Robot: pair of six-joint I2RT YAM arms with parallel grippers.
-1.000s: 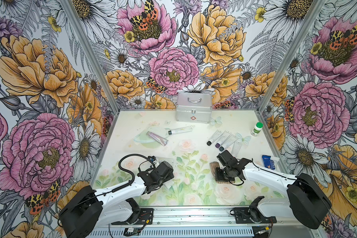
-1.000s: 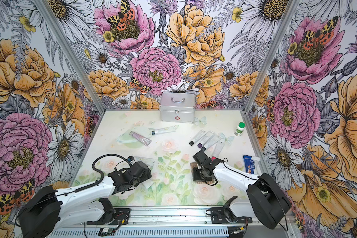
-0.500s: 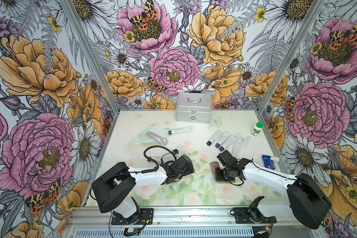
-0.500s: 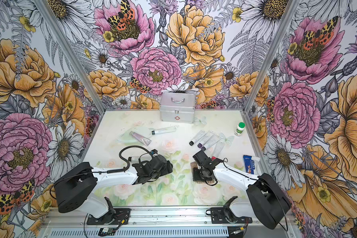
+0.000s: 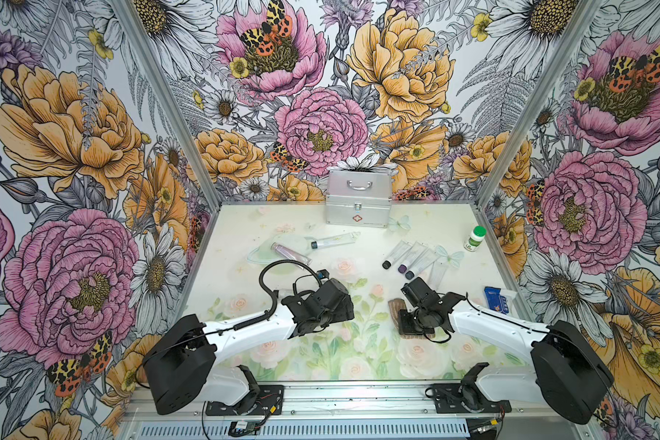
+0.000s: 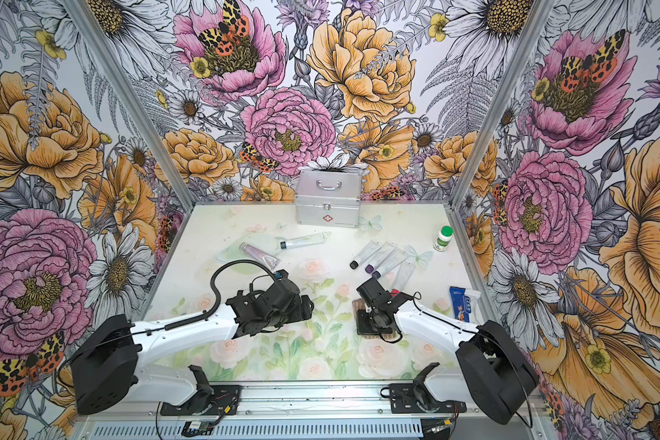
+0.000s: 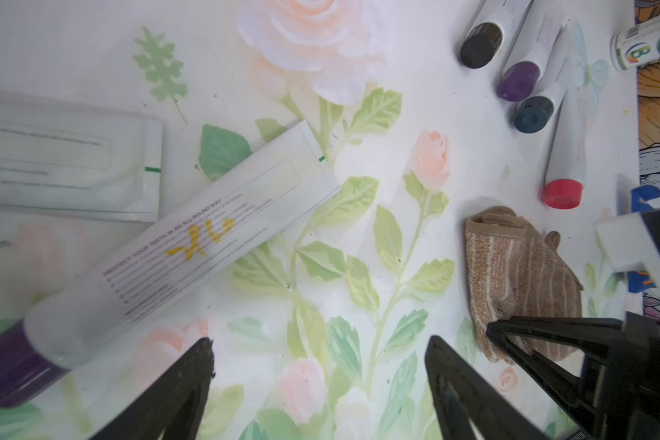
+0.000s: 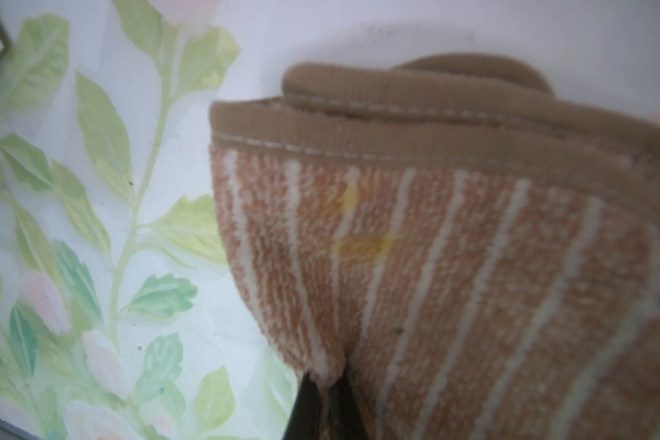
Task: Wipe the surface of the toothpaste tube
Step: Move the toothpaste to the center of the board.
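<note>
The toothpaste tube point(image 7: 191, 244) is white with a purple cap and yellow scribbles on its printed side, and it lies flat on the floral table. In the left wrist view my left gripper point(image 7: 319, 341) hovers open just beside the tube's cap end, holding nothing. In both top views that gripper's body point(image 5: 336, 304) covers the tube. My right gripper point(image 8: 326, 375) is shut on a folded brown striped cloth point(image 8: 435, 247), which rests on the table point(image 5: 395, 306) right of centre. The cloth carries a faint yellow smear.
A second white tube point(image 7: 65, 164) lies next to the tube. Several capped tubes point(image 5: 408, 255) lie at right, with a green-capped bottle point(image 5: 475, 238) and a blue packet point(image 5: 498, 299). A silver case point(image 5: 358, 204) stands at the back, and two tubes point(image 5: 290, 253) lie back left.
My left arm has swung from the front left corner in towards the table's middle, and its gripper is open. The right arm and the cloth have not moved.
</note>
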